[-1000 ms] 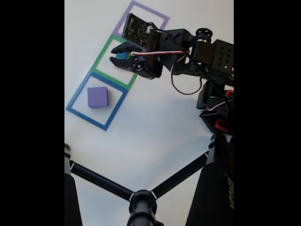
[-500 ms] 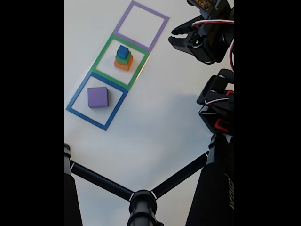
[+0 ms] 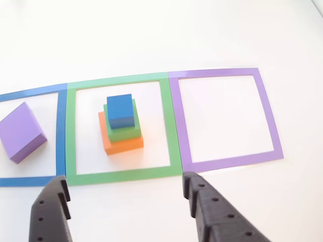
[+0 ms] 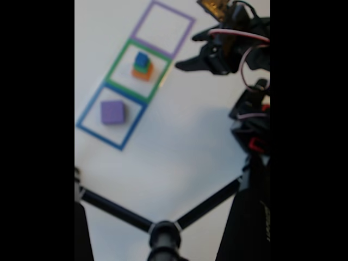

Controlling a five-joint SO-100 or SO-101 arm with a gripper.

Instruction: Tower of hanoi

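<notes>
Blocks stacked three high, gripper empty

Gripper (image 3: 123,201) of my arm hangs wide open, holding nothing, at the near edge of the green outline (image 3: 171,121) in the other view. Inside it, blue cube (image 3: 120,110) tops green block (image 3: 123,132) on orange block (image 3: 121,145). Purple block (image 3: 20,132) sits left, in the blue outline (image 3: 60,131).

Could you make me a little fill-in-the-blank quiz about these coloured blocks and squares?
1. The blue cube sits on top of the ____ block.
2. The three-block stack stands inside the ____ square outline.
3. The purple block lies alone inside the ____ square outline.
4. The hand is open and holds ____.

Missing words: green; green; blue; nothing
</notes>
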